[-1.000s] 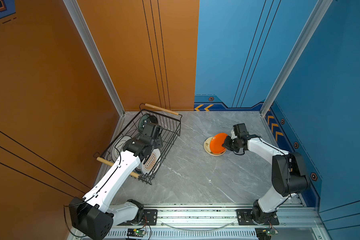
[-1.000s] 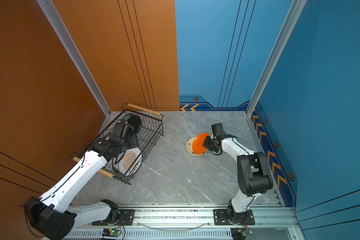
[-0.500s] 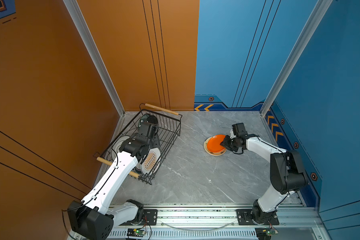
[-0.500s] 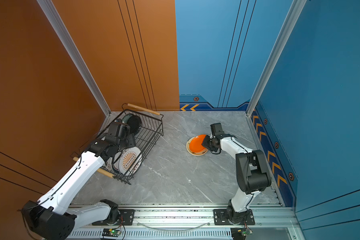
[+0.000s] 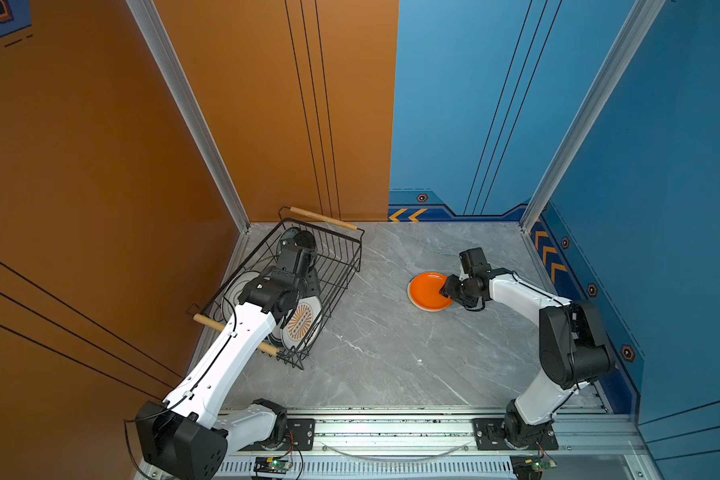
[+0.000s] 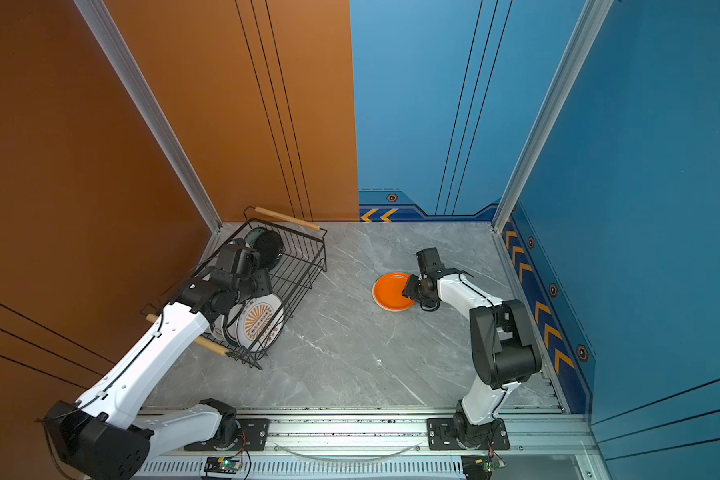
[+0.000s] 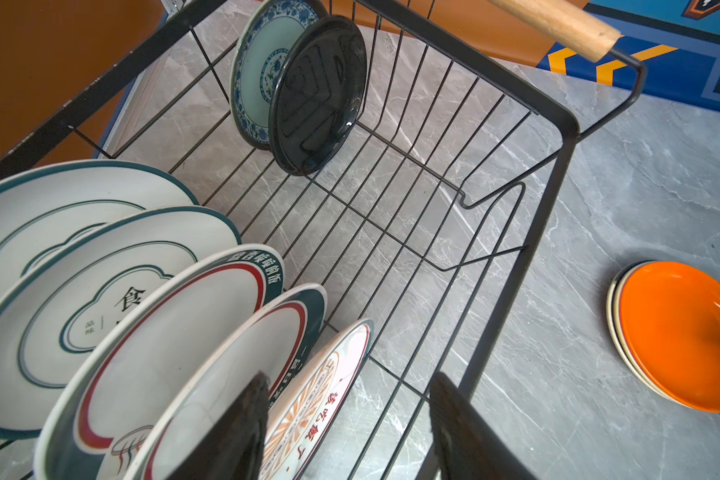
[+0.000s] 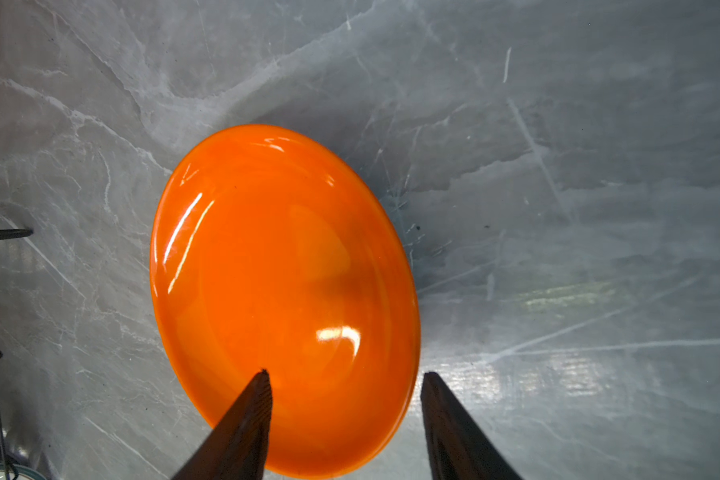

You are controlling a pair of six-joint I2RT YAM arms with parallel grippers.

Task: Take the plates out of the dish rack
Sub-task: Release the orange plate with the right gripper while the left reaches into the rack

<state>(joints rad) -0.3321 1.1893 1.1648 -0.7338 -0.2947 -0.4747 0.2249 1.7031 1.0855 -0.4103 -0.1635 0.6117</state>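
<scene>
Hiding plates beneath (image 7: 614, 316), orange plate (image 7: 678, 332), rims peeking

One dish rack (image 7: 550, 195); inside, five large plates (image 7: 134, 316), two small plates (image 7: 316, 95); outside, one orange plate (image 7: 682, 336), stacked.

Robot lab test cell, not a home. Orange panel walls (image 5: 100, 166) run 9 to 12 o'clock, blue panel walls (image 5: 454, 104) 12 to 3, with aluminium corner posts (image 5: 190, 116). Grey marble-look tabletop (image 5: 391, 353). Aluminium rail (image 5: 391, 432) at 6 o'clock carries two arm bases (image 5: 516, 436). Bare circuit boards (image 5: 273, 463) sit below the rail.
</scene>
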